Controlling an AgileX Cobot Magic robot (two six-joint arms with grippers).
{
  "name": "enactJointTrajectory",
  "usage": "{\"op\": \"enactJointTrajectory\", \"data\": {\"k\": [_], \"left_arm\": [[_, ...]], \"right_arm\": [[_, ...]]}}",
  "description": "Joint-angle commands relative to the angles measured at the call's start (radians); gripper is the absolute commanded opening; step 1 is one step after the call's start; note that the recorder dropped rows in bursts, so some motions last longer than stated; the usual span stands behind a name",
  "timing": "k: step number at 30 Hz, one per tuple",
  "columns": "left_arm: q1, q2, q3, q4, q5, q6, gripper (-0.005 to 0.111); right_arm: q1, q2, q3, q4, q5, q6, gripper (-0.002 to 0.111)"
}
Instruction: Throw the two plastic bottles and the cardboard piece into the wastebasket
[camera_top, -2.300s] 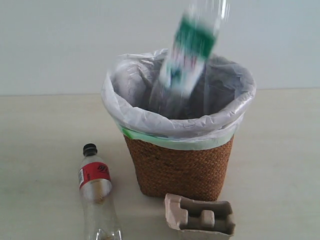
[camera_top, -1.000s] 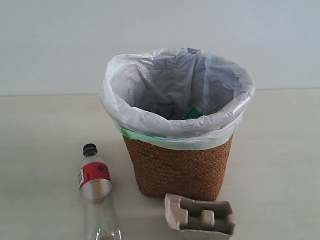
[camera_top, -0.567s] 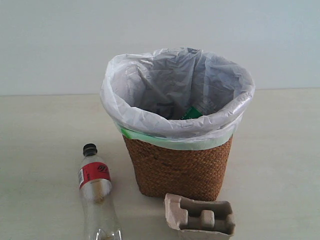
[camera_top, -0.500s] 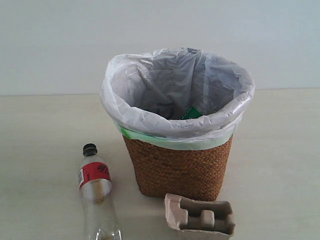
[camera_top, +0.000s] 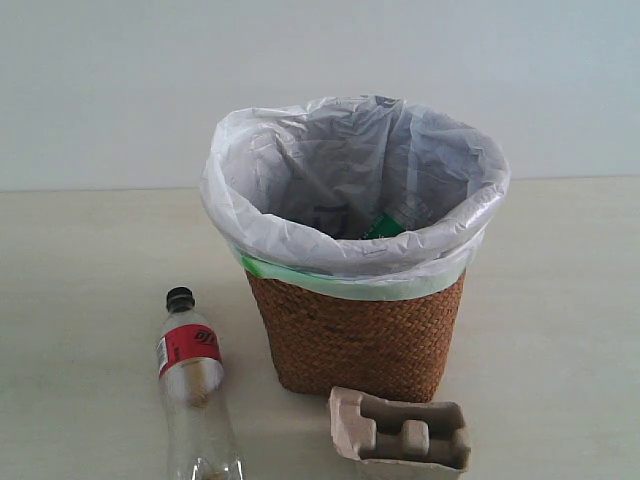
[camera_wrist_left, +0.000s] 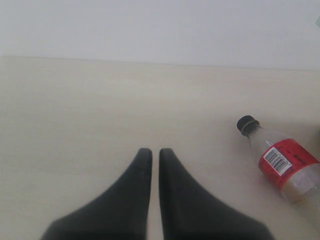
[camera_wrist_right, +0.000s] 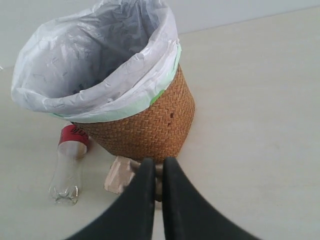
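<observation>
Obs: wastebasket (camera_top: 355, 340) upright, green-label bottle (camera_top: 386, 226) inside it. Red-label bottle (camera_top: 195, 385) lies on its side left of the basket, apart. It looks empty, so probably light, slick and crushable; grip mid-body. Cardboard piece (camera_top: 400, 432) sits just in front of the basket, probably light and stiffish; pinch a wall. Basket crowds that approach. Left gripper (camera_wrist_left: 151, 159) and right gripper (camera_wrist_right: 155, 167) are both pressed together, holding nothing.

The clear plastic bottle with black cap (camera_wrist_left: 282, 167), lower right in the left wrist view, carried a red label (camera_wrist_left: 295, 161) with a white barcode (camera_wrist_left: 276, 159); its lettering was illegible.
</observation>
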Motion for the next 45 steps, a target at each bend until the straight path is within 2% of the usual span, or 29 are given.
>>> {"op": "enactJointTrajectory", "data": {"k": [1, 7, 16, 19, 23, 24, 25, 32, 40, 43, 45], "left_arm": [[-0.005, -0.008, 0.004, 0.002, -0.008, 0.005, 0.005], [-0.005, -0.008, 0.004, 0.002, -0.008, 0.005, 0.005], [-0.005, -0.008, 0.004, 0.002, -0.008, 0.005, 0.005], [-0.005, -0.008, 0.004, 0.002, -0.008, 0.005, 0.005], [-0.005, -0.008, 0.004, 0.002, -0.008, 0.005, 0.005], [-0.005, -0.008, 0.004, 0.002, -0.008, 0.005, 0.005], [-0.005, -0.008, 0.004, 0.002, -0.008, 0.005, 0.005], [-0.005, -0.008, 0.004, 0.002, -0.008, 0.005, 0.005], [-0.005, -0.008, 0.004, 0.002, -0.008, 0.005, 0.005], [-0.005, -0.008, 0.004, 0.002, -0.008, 0.005, 0.005], [-0.005, -0.008, 0.004, 0.002, -0.008, 0.005, 0.005]], "right_arm": [[0.002, 0.026, 0.005, 0.002, -0.01, -0.056, 0.001], [0.002, 0.254, 0.005, 0.096, 0.103, -0.3, 0.001], [0.002, 0.68, 0.005, 0.109, 0.029, -0.455, 0.003], [0.002, 0.788, 0.005, 0.113, -0.013, -0.509, 0.023], [0.002, 0.889, -0.001, 0.149, -0.049, -0.656, 0.067], [0.002, 0.905, -0.005, 0.175, -0.051, -0.718, 0.074], [0.002, 0.916, -0.005, 0.198, -0.063, -0.77, 0.077], [0.002, 0.922, -0.005, 0.371, -0.201, -1.083, 0.077], [0.007, 0.922, -0.005, 0.375, -0.239, -1.14, 0.077], [0.054, 0.924, -0.005, 0.373, -0.258, -1.175, 0.077], [0.132, 0.947, -0.005, 0.373, -0.309, -1.175, 0.077]]}}
